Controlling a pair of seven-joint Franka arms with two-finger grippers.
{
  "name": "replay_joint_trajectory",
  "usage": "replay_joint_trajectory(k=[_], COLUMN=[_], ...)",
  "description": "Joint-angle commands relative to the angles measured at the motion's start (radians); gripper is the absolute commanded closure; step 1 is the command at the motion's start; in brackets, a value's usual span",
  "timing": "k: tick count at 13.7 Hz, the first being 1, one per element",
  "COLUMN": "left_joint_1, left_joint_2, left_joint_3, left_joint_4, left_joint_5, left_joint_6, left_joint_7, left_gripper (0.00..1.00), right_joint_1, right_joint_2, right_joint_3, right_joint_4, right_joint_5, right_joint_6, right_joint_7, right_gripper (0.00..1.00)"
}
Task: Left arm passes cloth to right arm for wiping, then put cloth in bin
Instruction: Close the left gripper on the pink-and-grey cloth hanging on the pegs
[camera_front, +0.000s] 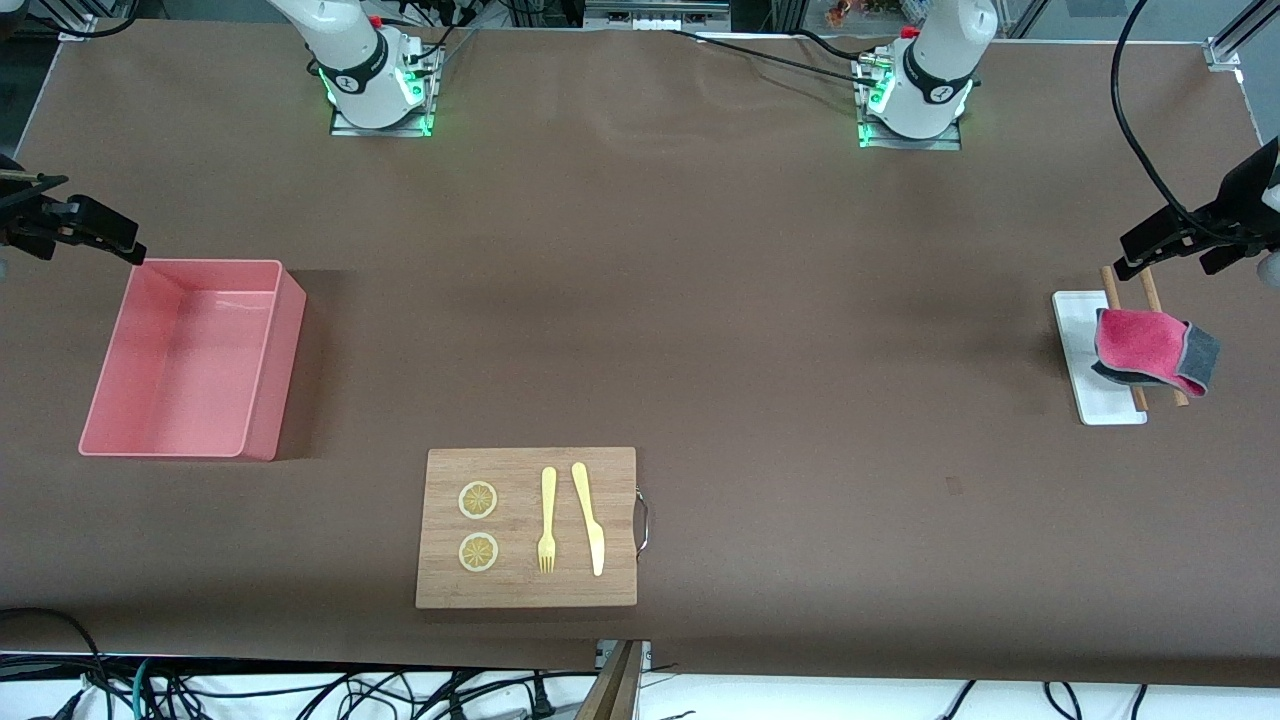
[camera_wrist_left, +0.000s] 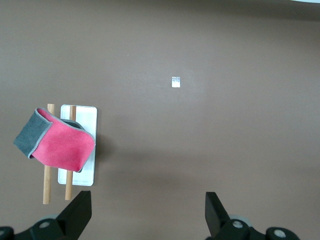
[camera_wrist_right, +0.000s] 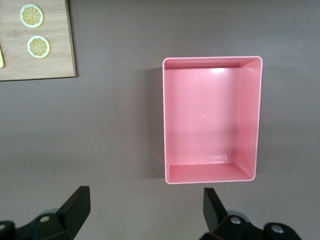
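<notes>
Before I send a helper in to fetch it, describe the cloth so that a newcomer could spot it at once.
Start at the left arm's end of the brown table, where a small white tray lies. Two wooden sticks rest beside each other there, one on the tray, and the cloth is draped over them. It is the only soft thing there: crimson-pink, folded, with a dark grey underside showing at one end.

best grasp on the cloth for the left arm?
Probably from straight above, with the open left gripper, pinching the cloth's raised pink fold between the two wooden sticks. It drapes over them above the white tray, so its fingers can close around it.
</notes>
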Motion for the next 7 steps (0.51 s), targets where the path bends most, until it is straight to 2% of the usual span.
replay_joint_trajectory(k=[1, 7], left_joint_1=[-0.01, -0.01], left_joint_2=[-0.015, -0.007], left_joint_3=[0.006, 0.006], left_joint_4=[-0.019, -0.008], left_joint_5=[0.002, 0.002], left_joint_6=[0.017, 0.018], left_joint_7=[-0.009, -0.009], left_gripper=[0.0, 0.0], right_joint_1=[-0.006, -0.006], right_joint_2=[0.015, 0.015], right_joint_3=[0.001, 0.001], right_joint_4=[0.029, 0.029], right_joint_5=[0.0, 0.0], right_joint_6=[-0.007, -0.007], right_joint_7=[-0.017, -0.017], right_gripper=[0.0, 0.0])
